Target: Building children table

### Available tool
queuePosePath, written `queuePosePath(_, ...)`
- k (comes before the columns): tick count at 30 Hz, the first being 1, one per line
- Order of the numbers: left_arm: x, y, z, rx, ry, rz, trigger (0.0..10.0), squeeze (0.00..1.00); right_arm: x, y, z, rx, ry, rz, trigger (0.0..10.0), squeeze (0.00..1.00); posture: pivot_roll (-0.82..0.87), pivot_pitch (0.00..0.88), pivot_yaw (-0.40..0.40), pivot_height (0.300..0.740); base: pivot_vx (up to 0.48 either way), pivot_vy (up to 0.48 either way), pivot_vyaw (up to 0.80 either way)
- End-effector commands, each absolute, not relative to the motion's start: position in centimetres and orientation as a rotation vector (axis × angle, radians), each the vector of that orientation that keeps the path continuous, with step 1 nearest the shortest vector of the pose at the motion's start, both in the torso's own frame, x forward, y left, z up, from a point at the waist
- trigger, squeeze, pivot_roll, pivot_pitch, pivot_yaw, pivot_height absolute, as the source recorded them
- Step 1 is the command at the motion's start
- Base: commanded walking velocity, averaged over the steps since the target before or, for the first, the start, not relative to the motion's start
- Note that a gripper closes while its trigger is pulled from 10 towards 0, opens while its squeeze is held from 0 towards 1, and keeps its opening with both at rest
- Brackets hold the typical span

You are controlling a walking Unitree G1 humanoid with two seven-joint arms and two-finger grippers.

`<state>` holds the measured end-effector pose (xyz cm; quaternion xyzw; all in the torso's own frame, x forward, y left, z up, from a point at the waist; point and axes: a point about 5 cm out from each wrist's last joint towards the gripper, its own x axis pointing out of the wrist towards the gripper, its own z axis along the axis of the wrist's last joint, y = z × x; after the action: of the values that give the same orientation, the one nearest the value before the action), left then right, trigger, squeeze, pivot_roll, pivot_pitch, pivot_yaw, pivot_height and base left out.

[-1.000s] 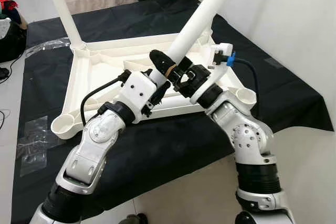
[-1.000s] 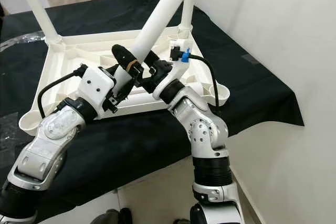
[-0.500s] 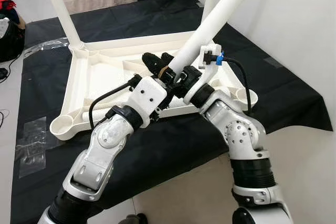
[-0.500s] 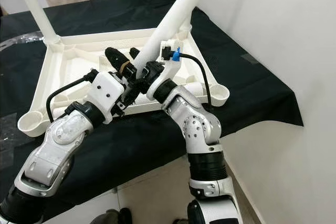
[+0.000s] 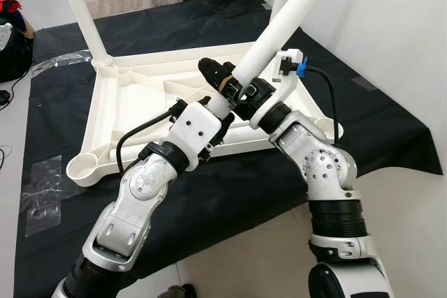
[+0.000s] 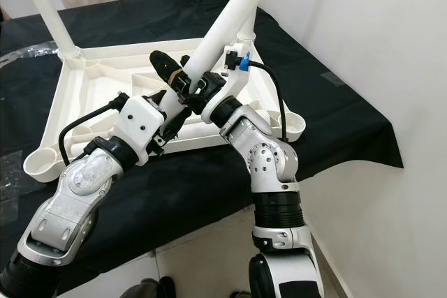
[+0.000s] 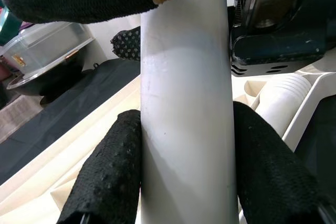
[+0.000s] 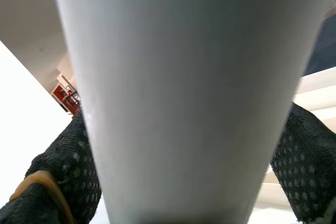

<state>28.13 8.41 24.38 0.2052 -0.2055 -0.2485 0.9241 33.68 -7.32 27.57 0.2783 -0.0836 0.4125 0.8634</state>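
1. White table leg (image 5: 286, 22): loose, tilted, rising up and toward the robot's right from between the two grippers, lower end held above the upturned table top (image 5: 133, 106).
2. Left gripper (image 5: 222, 83): reaching in from the lower left, black fingers (image 7: 107, 179) pressed against either side of the leg's lower part, pinching it; in the left wrist view, leg running straight down the middle between the two padded fingers, touching both.
3. Right gripper (image 6: 192, 88): coming in from the right, clamped on the same leg just beside the left gripper, the two crossing each other at the leg; in the right wrist view, mesh-covered fingers (image 8: 65, 174) hugging both flanks of the white tube.
4. Table top: lying upside down on a black cloth (image 5: 209, 193), ribbed underside facing up, round corner sockets (image 5: 84, 167) at the near-left and near-right corners.
5. Already standing upright in the far-left corner: another white leg (image 5: 84, 12); a further one rising at the far-right corner behind the tilted leg.
6. Held leg's lower tip: over the middle-right part of the underside, well apart from the near-right socket (image 6: 292, 125).
7. Black cloth spread on a pale floor (image 5: 244, 270), white wall (image 5: 391, 26) to the robot's right.
8. Crumpled clear plastic (image 5: 42, 186) on the cloth, near the near-left socket.
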Motion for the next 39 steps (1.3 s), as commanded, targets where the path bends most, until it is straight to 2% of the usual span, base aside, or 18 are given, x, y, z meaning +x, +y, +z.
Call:
queuePosePath(1, 27.4, 7.8, 24.2, 0.431, -0.437, -0.557, 10.0, 0.0, 33.6, -6.7, 27.8, 0.585, -0.16, 0.896, 10.0, 0.0, 0.07, 0.173, -0.039, 0.74, 0.0, 0.0, 0.0)
queuePosePath(8, 27.1, 7.6, 23.8, 0.439, -0.426, -0.585, 10.0, 0.0, 33.4, -6.5, 27.8, 0.589, -0.151, 0.918, 10.0, 0.0, 0.06, 0.173, -0.038, 0.74, 0.0, 0.0, 0.0)
queuePosePath(9, 27.0, 7.6, 23.7, 0.448, -0.427, -0.593, 10.0, 0.0, 33.4, -6.5, 27.8, 0.591, -0.155, 0.918, 2.1, 0.0, 0.07, 0.176, -0.038, 0.74, 0.0, 0.0, 0.0)
queuePosePath(10, 27.1, 7.6, 23.7, 0.44, -0.422, -0.592, 10.0, 0.0, 33.5, -6.5, 27.8, 0.594, -0.157, 0.915, 0.0, 0.0, 0.07, 0.18, -0.037, 0.74, 0.0, 0.0, 0.0)
queuePosePath(30, 27.4, 7.8, 23.4, 0.442, -0.391, -0.592, 10.0, 0.0, 33.4, -6.6, 28.0, 0.609, -0.167, 0.914, 0.0, 0.0, 0.07, 0.178, -0.037, 0.74, 0.0, 0.0, 0.0)
queuePosePath(31, 27.6, 8.2, 23.2, 0.412, -0.365, -0.575, 10.0, 0.79, 33.4, -6.6, 28.0, 0.611, -0.166, 0.912, 0.0, 0.0, 0.07, 0.177, -0.037, 0.74, 0.0, 0.0, 0.0)
queuePosePath(32, 27.6, 8.2, 23.2, 0.412, -0.365, -0.575, 10.0, 0.79, 33.4, -6.6, 28.0, 0.611, -0.166, 0.912, 0.0, 0.0, 0.07, 0.177, -0.037, 0.74, 0.0, 0.0, 0.0)
queuePosePath(33, 27.6, 8.5, 23.1, 0.387, -0.351, -0.569, 10.0, 1.0, 33.4, -6.6, 27.9, 0.609, -0.167, 0.907, 0.0, 0.0, 0.07, 0.176, -0.037, 0.74, 0.0, 0.0, 0.0)
queuePosePath(39, 27.9, 9.1, 22.9, 0.379, -0.328, -0.541, 10.0, 1.0, 33.6, -6.9, 28.0, 0.61, -0.176, 0.891, 0.0, 0.0, 0.07, 0.17, -0.038, 0.74, 0.0, 0.0, 0.0)
